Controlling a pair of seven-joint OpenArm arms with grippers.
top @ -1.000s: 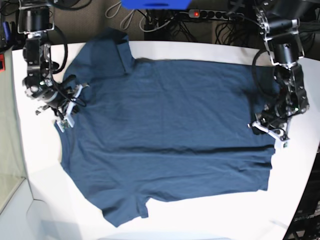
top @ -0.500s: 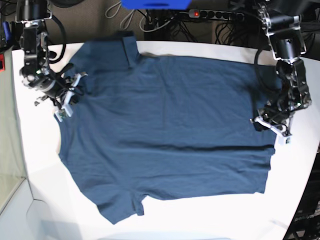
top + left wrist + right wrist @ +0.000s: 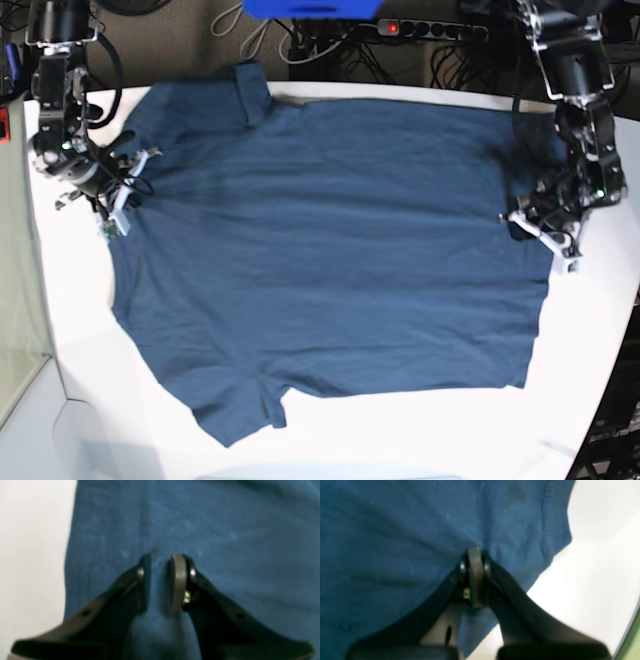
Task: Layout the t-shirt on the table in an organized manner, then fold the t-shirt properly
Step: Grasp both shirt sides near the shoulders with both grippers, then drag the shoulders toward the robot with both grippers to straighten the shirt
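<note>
The t-shirt is seen spread nearly flat across the white table, with one sleeve at about 7 o'clock near the front edge, the hem along the 3 o'clock side and the second sleeve turned up toward 11 o'clock at the far edge. Only shallow creases are visible across the body, so the laying-out step is judged close to complete and the folding not yet begun. At the 3 o'clock side the left hand is set over the hem; in its wrist view the fingers are held slightly apart with a ridge of cloth rising between them, but the hand is judged to hold nothing. At about 10 o'clock the right hand is seen at the collar-side edge, and in its wrist view the pads are pressed fully together with cloth puckering toward them, which is read as a tight pinch on the fabric. The garment is judged light, limp and prone to dragging and bunching, so it is best taken by hems, shoulder seams and sleeve edges, both sides being lifted together. No containers are seen.
</note>
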